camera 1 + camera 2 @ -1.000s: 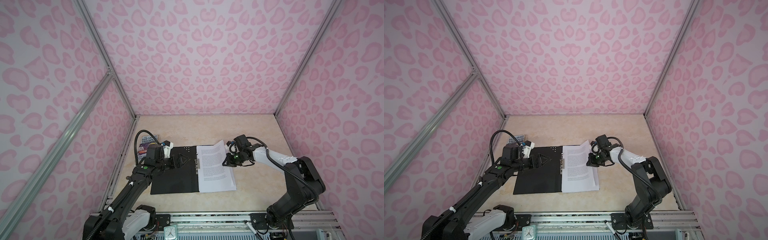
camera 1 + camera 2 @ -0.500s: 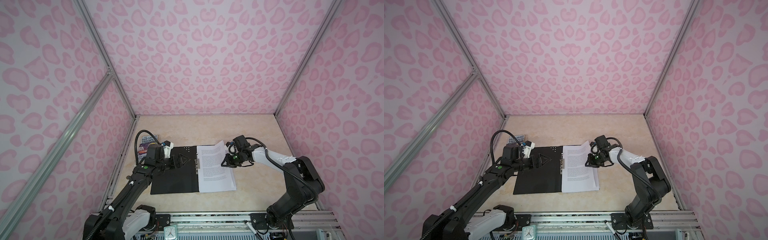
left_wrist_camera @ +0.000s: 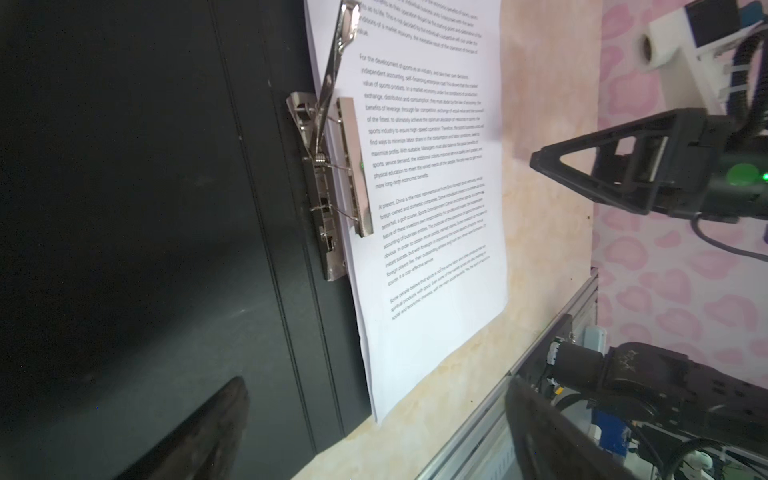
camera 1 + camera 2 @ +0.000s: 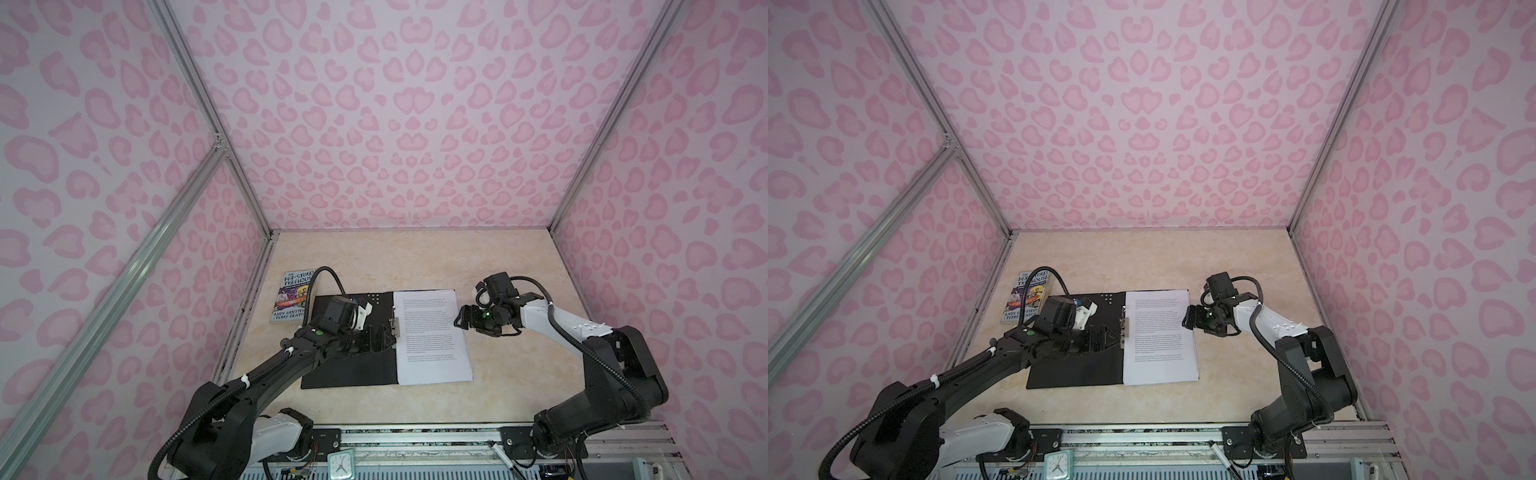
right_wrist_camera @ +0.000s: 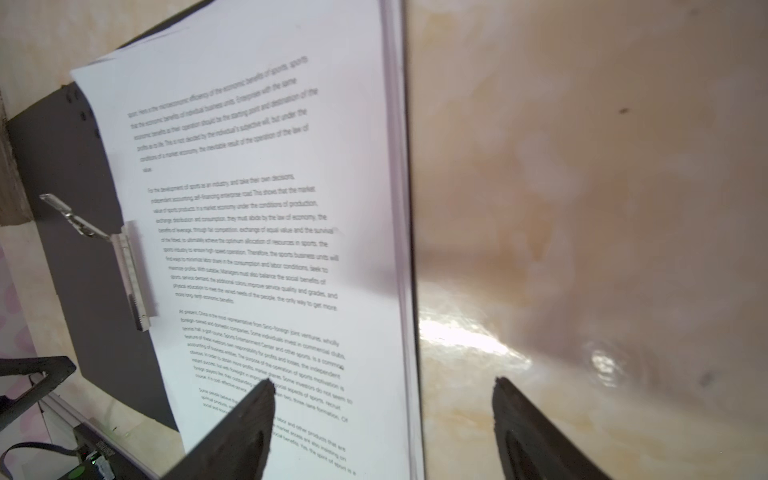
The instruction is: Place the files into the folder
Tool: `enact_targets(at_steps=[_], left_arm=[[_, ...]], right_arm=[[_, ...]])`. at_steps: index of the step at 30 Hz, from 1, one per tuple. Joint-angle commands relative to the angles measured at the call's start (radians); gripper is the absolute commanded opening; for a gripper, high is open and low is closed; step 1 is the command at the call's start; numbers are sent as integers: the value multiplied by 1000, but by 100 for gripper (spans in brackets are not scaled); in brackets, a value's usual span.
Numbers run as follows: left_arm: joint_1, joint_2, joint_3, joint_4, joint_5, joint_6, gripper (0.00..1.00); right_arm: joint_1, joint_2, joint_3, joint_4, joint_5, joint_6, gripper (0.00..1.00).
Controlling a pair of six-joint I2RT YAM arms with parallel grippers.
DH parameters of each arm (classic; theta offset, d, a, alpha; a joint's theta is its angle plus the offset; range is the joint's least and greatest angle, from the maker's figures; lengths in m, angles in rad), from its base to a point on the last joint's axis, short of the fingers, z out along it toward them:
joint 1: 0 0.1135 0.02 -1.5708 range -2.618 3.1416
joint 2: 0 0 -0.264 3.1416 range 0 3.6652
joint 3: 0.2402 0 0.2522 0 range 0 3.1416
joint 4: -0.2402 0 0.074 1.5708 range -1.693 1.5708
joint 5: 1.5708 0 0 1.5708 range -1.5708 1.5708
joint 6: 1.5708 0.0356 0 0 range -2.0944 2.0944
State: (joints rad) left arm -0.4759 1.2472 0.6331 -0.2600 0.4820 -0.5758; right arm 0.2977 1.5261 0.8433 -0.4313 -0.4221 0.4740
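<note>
White files [image 4: 432, 332] beside R pincer [image 4: 459, 321]

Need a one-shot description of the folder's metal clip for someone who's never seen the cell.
On the beige tabletop lies an open black folder, white printed sheets covering its right half in both top views. The clip sits along the spine, at the sheets' left edge. It is the only shiny silver part there, a narrow bar with a thin lever.

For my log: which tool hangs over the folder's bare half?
The left tool, open over the bare folder flap; the right tool straddles the files' outer edge.
</note>
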Motion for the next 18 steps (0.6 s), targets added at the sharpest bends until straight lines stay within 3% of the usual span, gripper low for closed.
enact_targets(at_steps=[1, 8, 18], left_arm=[[-20, 36, 20, 41, -47, 4, 97], [-64, 153, 59, 75, -45, 13, 98], [-111, 308, 123, 169, -27, -17, 99]], right_arm=[[-3, -12, -44, 70, -10, 53, 82], [-7, 4, -125, 209, -87, 130, 82], [-70, 12, -150, 243, -128, 135, 81]])
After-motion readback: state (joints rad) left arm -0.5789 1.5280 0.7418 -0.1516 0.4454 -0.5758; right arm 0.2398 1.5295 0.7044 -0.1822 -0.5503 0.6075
